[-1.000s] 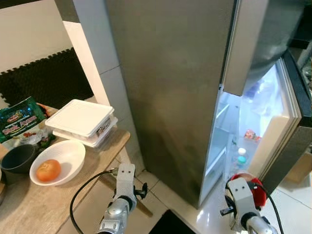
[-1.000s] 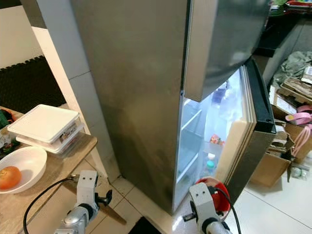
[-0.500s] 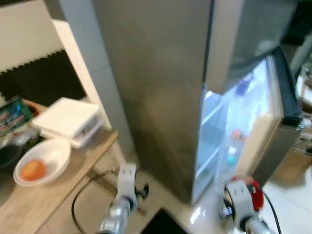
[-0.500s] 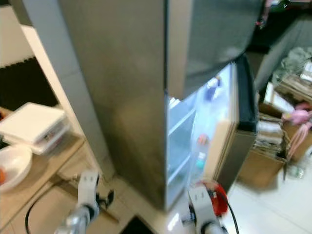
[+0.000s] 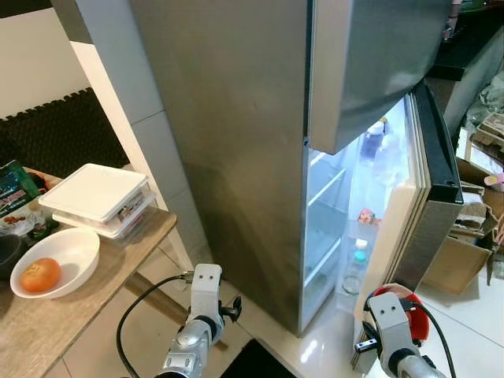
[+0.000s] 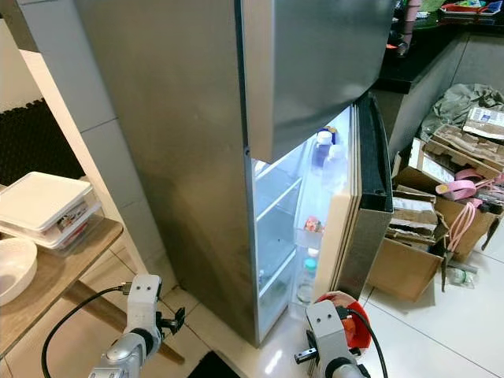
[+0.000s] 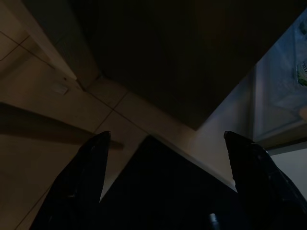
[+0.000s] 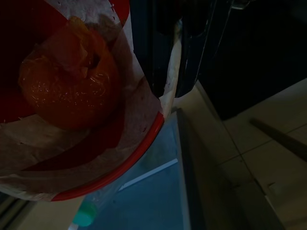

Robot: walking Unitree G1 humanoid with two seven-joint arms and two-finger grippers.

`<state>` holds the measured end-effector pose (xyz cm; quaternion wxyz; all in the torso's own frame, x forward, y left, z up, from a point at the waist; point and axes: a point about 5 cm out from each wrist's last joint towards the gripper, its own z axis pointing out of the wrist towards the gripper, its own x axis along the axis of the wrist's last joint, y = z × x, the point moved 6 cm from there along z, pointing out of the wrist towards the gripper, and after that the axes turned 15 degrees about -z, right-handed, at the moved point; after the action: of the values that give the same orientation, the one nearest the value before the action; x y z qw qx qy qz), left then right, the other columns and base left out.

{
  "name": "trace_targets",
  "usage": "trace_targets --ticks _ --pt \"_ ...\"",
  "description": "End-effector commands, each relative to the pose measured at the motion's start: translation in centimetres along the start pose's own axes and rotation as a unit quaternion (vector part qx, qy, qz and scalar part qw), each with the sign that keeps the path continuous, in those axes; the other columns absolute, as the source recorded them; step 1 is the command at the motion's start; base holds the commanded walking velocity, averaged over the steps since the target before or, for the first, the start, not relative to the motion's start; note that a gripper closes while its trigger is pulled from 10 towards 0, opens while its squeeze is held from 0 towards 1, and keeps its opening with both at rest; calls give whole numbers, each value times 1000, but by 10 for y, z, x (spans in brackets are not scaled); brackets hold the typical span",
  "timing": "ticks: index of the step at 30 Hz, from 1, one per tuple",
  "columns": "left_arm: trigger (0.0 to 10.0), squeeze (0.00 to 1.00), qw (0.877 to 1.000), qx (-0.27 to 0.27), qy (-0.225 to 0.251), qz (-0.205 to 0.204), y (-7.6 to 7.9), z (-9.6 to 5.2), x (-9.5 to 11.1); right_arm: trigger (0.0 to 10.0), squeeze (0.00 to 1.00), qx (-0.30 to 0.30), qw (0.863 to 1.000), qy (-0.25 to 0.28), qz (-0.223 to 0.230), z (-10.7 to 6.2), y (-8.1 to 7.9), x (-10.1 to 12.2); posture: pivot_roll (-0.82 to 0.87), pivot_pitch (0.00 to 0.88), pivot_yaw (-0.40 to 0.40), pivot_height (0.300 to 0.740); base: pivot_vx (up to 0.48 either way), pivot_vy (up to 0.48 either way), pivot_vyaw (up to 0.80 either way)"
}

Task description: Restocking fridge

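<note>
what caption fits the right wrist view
Red-rimmed bowl holding an orange fruit, carried toward the open fridge.
</note>
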<state>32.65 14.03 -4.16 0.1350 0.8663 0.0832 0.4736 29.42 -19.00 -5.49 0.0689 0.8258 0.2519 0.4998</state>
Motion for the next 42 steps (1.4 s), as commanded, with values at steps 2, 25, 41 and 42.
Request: trace_targets --ticks 2,25,41,42 --pt "10000 0 1000 5 -10 5 -7 -2 -4 10000 0 -7 1000 18 3 3 3 11 -108 72 65 740 0 0 0" --pt "10000 0 1000 10 -10 20 -15 -5 -2 10000 0 41 988 -144 -33 -11 10 -50 -100 115 56 740 0 -122 0" --pt "10000 0 998 -11 -29 61 -20 -6 -2 10000 0 140 984 -66 -93 -1 -8 1 -111 131 68 740 0 0 0" --pt "10000 0 998 -12 -28 61 -19 -5 -1 10000 0 152 981 -53 -112 2 -12 11 -109 132 64 740 0 0 0"
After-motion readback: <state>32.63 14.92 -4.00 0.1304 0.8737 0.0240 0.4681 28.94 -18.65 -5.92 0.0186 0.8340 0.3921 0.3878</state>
